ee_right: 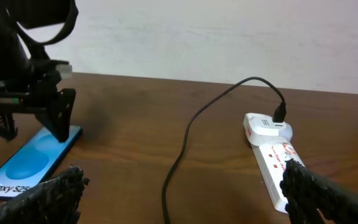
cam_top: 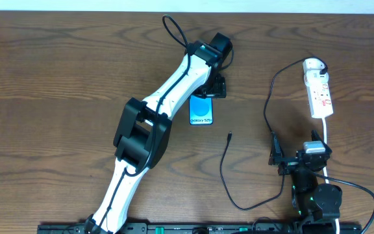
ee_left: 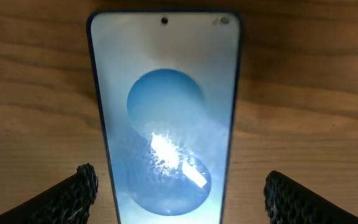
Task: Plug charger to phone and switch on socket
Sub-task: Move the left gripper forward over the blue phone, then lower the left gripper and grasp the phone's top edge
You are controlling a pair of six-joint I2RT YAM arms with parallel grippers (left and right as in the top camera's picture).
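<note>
The phone [cam_top: 201,110] lies flat mid-table, blue screen up with "Galaxy S25+" text. My left gripper [cam_top: 210,88] hovers over its far end, open. In the left wrist view the fingers [ee_left: 179,193] straddle the phone [ee_left: 166,93] without touching it. The charger's black cable [cam_top: 224,170] has its free tip [cam_top: 230,136] on the wood right of the phone. Its plug [cam_top: 321,65] sits in the white socket strip [cam_top: 321,94]. My right gripper [cam_top: 297,155] is open and empty near the front. In its view the fingers [ee_right: 182,190] frame the cable [ee_right: 185,140], with the strip [ee_right: 271,149] at right.
The strip's white cord [cam_top: 325,140] runs down toward the right arm's base. The black cable loops along the front edge [cam_top: 258,207]. The left arm [cam_top: 154,123] lies diagonally across the left-centre of the wooden table. A pale wall borders the far edge [ee_right: 229,37].
</note>
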